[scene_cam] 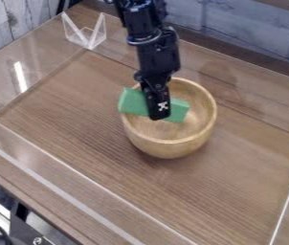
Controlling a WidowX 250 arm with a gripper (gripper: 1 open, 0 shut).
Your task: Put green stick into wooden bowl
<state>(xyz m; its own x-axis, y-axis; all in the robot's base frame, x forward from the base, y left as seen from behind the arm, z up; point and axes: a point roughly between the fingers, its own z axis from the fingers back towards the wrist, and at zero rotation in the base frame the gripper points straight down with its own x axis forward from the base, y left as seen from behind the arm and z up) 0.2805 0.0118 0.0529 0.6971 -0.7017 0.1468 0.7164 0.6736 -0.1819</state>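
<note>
Your gripper (162, 105) points steeply down over the wooden bowl (173, 141), its dark fingers clamped on the green stick (150, 101), which hangs tilted above the bowl's hollow with its left end jutting out past the rim nearest the table's far-left corner. You see a bowl of light tan wood, thick-walled and round-rimmed, standing on the wooden table (71, 115) a little toward its right edge; nothing but the stick and your fingertips reaches into its opening, and whether the stick's lower edge touches the inner wall cannot be told. Your stick shows as a flat, bright green, matte block, its middle covered by the gripper's black pad with a pale mark. Clear barrier walls (13, 81) ring the table, and a small clear stand (83, 33) sits at the far-left corner. Your arm (144, 33) is cut off at the top of the view.
</note>
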